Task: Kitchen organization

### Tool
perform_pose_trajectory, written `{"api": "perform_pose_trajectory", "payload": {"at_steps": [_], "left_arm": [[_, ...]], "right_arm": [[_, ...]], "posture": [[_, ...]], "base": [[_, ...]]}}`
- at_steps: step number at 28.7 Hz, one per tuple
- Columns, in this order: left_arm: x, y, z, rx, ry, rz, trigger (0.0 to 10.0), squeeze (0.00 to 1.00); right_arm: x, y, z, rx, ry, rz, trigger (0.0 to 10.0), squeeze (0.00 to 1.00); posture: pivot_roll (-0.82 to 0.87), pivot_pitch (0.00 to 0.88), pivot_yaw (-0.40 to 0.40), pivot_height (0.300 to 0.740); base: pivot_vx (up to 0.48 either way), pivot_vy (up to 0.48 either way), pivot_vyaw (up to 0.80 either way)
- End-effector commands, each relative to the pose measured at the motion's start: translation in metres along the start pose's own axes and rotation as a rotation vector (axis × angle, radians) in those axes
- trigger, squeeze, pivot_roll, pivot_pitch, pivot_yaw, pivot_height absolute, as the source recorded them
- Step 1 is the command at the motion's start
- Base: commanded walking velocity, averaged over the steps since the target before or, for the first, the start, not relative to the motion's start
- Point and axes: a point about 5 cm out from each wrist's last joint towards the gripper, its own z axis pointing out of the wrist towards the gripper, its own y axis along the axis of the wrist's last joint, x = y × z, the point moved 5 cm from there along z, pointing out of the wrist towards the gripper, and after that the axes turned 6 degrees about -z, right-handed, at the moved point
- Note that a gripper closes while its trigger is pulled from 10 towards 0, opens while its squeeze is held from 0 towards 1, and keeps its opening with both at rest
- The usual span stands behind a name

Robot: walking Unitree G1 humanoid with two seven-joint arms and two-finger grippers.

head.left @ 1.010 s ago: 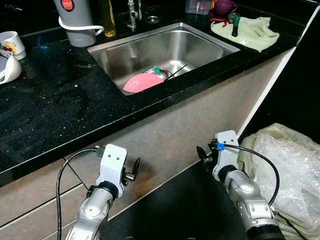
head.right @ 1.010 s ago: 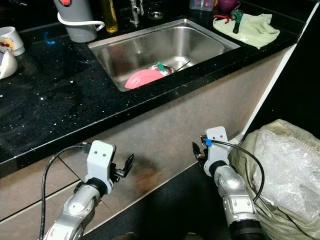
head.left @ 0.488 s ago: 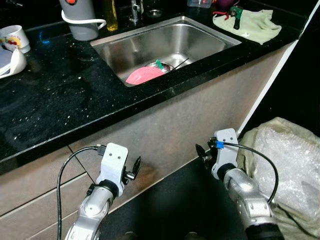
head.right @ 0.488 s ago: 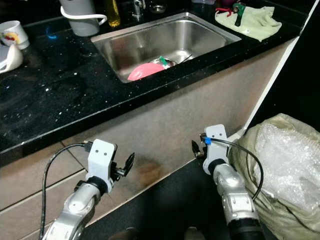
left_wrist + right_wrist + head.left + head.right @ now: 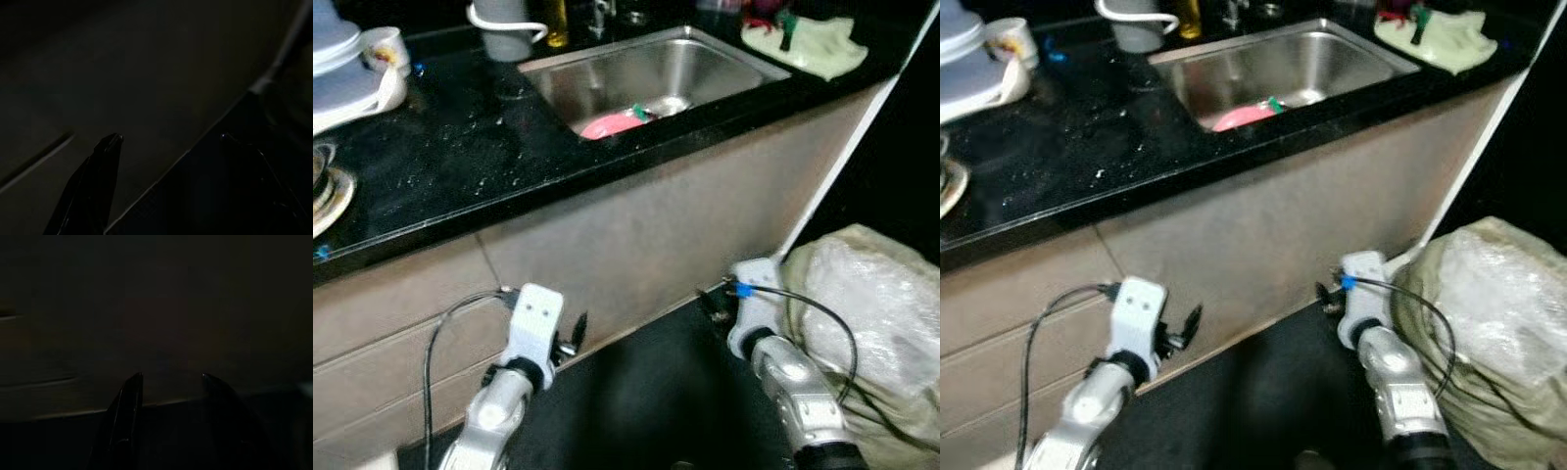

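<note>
One pink plate [image 5: 610,124] in one steel sink [image 5: 607,70].

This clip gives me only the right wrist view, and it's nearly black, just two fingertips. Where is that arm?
Observer: The right gripper hangs low before the tan cabinet front, below the black counter.
Operator: Anything beside it?
Observer: A sack of crinkled plastic sits on the floor to its right.
Operator: Anything up top to tidy?
Observer: A pink plate lies in the steel sink.
</note>
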Motion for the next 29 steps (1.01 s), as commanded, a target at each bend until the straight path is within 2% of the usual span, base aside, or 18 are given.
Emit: {"api": "perform_pose_trajectory", "payload": {"at_steps": [1,8,14,29], "left_arm": [[0.0005,-0.0059,-0.0022,0.017,0.002,0.005,10.0,0.00],[0.0005,-0.0064,-0.0018,0.017,0.001,0.002,10.0,0.00],[0.0023,-0.0070,0.0010,0.019,0.000,-0.038,10.0,0.00],[0.0008,-0.0034,0.0034,0.008,-0.025,-0.036,10.0,0.00]], "right_arm": [[-0.0008,-0.0020,-0.0011,0.010,0.003,-0.013,10.0,0.00],[0.0009,-0.0024,-0.0011,0.011,0.014,-0.022,10.0,0.00],[0.0025,-0.0029,-0.0002,0.012,0.023,-0.038,10.0,0.00],[0.0047,0.0009,0.0006,-0.007,0.045,-0.035,10.0,0.00]], "posture": [[0.01,0.070,0.005,0.740],[0.01,0.064,0.005,0.740],[0.01,0.055,0.004,0.740],[0.01,0.060,0.003,0.740]], "base": [[0.000,0.000,0.79],[0.000,0.000,0.79],[0.000,0.000,0.79],[0.000,0.000,0.79]]}}
